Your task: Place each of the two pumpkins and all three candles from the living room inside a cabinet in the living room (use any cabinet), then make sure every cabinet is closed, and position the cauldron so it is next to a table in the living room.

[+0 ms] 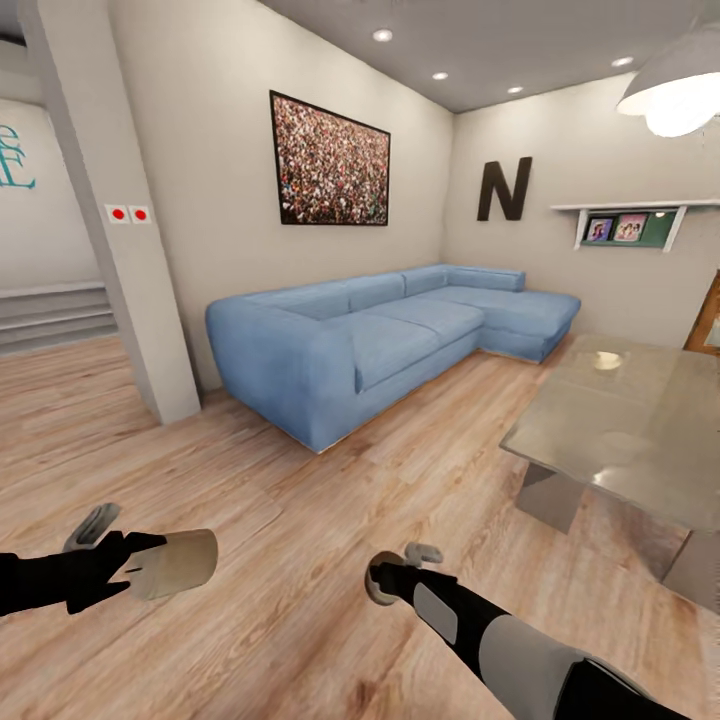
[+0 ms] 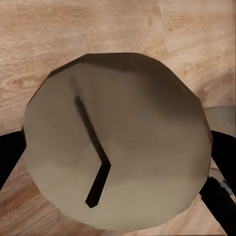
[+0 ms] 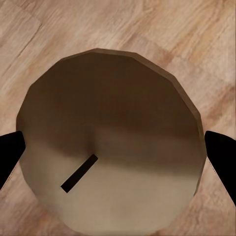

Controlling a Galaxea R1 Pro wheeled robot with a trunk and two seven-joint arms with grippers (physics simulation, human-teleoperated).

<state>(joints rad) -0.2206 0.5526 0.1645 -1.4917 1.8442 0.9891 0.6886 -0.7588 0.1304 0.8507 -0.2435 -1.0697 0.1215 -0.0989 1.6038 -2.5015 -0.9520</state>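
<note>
My left gripper [image 1: 150, 566] is shut on a stubby pale candle [image 1: 183, 562], held sideways low over the wooden floor at the left. In the left wrist view the candle's flat top [image 2: 118, 142] with its dark wick sits between black fingers [image 2: 9, 158]. My right gripper [image 1: 388, 580] is shut on a second candle [image 1: 378, 592], low in the middle. The right wrist view shows that candle's top [image 3: 110, 147] and wick between the fingers [image 3: 223, 160]. The pumpkins, the cabinet and the cauldron are out of view; what looks like the third candle stands on the table at the right.
A long blue corner sofa [image 1: 400, 330] stands against the far wall. A glass-topped table [image 1: 620, 420] is at the right. A white pillar [image 1: 120, 230] rises at the left, with steps [image 1: 55, 315] behind it. Wooden floor [image 1: 300, 520] spreads between them.
</note>
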